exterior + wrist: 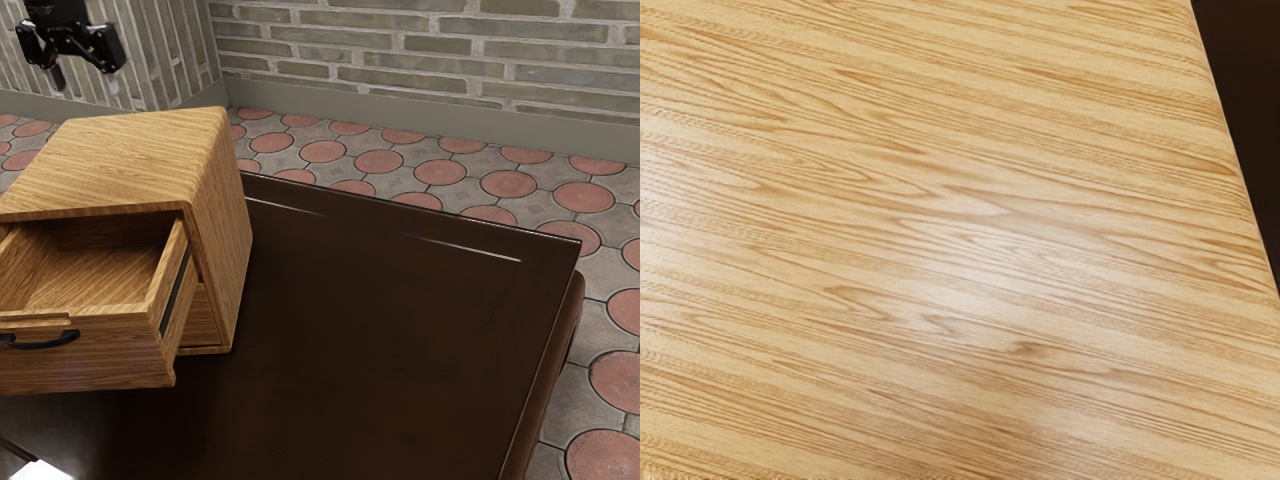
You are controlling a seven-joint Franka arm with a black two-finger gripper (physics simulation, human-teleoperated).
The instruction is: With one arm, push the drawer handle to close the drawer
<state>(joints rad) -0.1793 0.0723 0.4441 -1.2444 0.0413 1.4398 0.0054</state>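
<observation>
In the exterior view, my black gripper [86,80] hangs at the upper left, above and beyond the wooden cabinet [125,155], with its two fingers apart and nothing between them. The upper drawer [95,358] is pulled well out toward the exterior view's lower left, its inside visible. A dark curved handle [42,341] is on the drawer's front, well away from the gripper. In the wrist view, the pale, striped wood of the cabinet top [940,240] lies beneath my hand.
The cabinet stands on a dark brown table [390,330], whose surface also appears beyond the cabinet's edge in the wrist view [1245,110]. A lower compartment [203,318] sits under the drawer. Behind are a tiled floor [440,172] and a brick wall [430,50].
</observation>
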